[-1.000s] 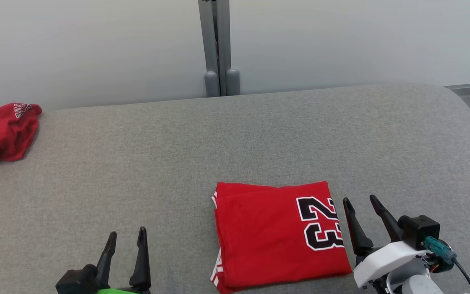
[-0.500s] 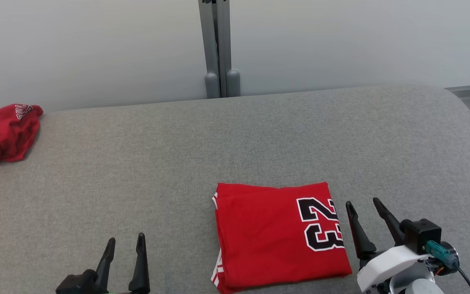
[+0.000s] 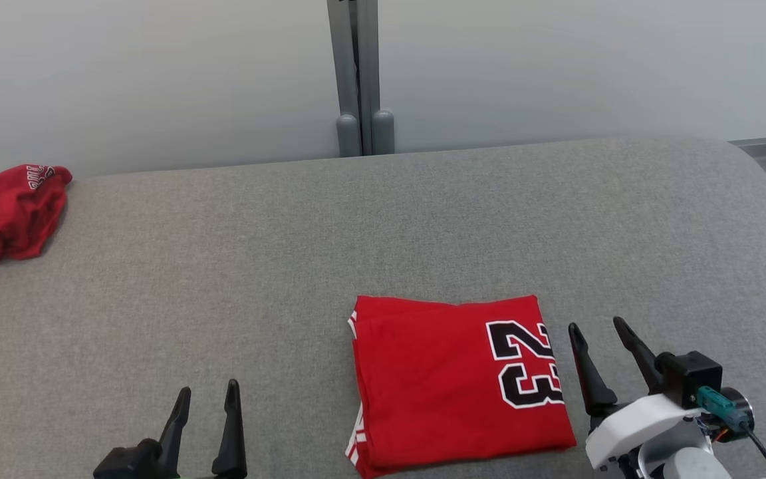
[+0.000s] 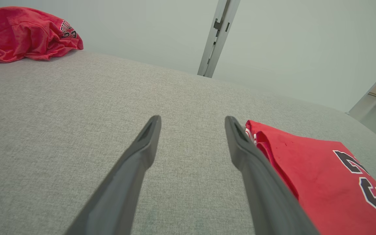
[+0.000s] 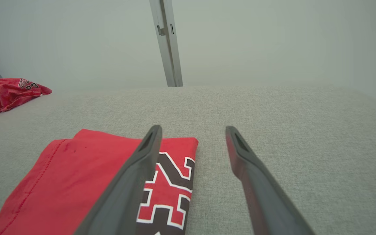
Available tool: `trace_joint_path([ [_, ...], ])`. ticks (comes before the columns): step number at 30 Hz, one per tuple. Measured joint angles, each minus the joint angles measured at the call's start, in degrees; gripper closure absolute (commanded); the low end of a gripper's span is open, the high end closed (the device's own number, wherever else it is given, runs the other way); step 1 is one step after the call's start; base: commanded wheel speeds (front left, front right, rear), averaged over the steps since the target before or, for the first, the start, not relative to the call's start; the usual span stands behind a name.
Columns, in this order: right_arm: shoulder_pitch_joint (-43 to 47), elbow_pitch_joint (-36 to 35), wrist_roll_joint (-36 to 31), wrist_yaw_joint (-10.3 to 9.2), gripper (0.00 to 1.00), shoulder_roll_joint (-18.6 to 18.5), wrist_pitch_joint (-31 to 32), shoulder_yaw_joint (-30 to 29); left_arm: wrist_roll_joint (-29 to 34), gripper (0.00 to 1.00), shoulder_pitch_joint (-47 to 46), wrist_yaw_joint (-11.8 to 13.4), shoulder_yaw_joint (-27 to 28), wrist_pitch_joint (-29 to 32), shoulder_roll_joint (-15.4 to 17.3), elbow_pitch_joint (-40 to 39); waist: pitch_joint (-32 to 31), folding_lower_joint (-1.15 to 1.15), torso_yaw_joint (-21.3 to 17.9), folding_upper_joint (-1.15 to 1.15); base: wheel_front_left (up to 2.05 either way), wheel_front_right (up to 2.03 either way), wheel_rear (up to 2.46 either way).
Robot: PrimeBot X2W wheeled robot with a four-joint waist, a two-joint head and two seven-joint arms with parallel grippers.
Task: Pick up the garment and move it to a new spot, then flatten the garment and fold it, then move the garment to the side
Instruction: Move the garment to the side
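Observation:
A red jersey with a black number 23 (image 3: pixel 449 379) lies folded into a neat rectangle on the grey padded surface (image 3: pixel 370 226), near its front edge. My right gripper (image 3: pixel 599 326) hangs open just right of the fold's right edge, holding nothing; its wrist view shows the jersey (image 5: pixel 86 176) under and left of the left finger (image 5: pixel 142 156). My left gripper (image 3: pixel 207 389) is open at the lower left, well clear of the cloth. In the left wrist view the jersey (image 4: pixel 318 176) lies to the right of the right finger (image 4: pixel 240 143).
A second red garment (image 3: pixel 4 216) lies crumpled at the far left edge of the surface, seen too in the wrist views (image 4: pixel 21 32) (image 5: pixel 2 94). A grey post (image 3: pixel 356 73) stands behind the back edge against a pale wall. The surface rounds off at the right.
Both grippers have stayed almost in place. The picture has shifted a little with the camera. The folded jersey lies unmoved.

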Motion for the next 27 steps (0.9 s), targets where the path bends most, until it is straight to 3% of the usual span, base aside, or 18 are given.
trace_joint_path([
  [6,-4.6,4.0,-5.5,0.00,0.00,0.0,0.7,-2.4,0.3,0.00,-0.6,0.0,-0.3,0.0,0.0,-0.1,0.6,0.00,0.7,0.00,0.00,0.00,0.00],
  [12,-9.5,7.0,-9.7,0.00,0.00,0.0,8.8,-3.4,0.2,0.00,-0.9,0.0,-0.3,0.0,0.0,0.0,1.3,0.00,1.9,0.00,0.00,0.00,0.00],
  [27,-10.9,12.5,-9.8,0.00,0.00,-0.5,22.5,-2.0,-0.3,0.00,-2.3,0.0,-0.1,0.0,0.0,-0.3,4.8,0.00,5.4,0.00,0.00,0.00,0.00],
])
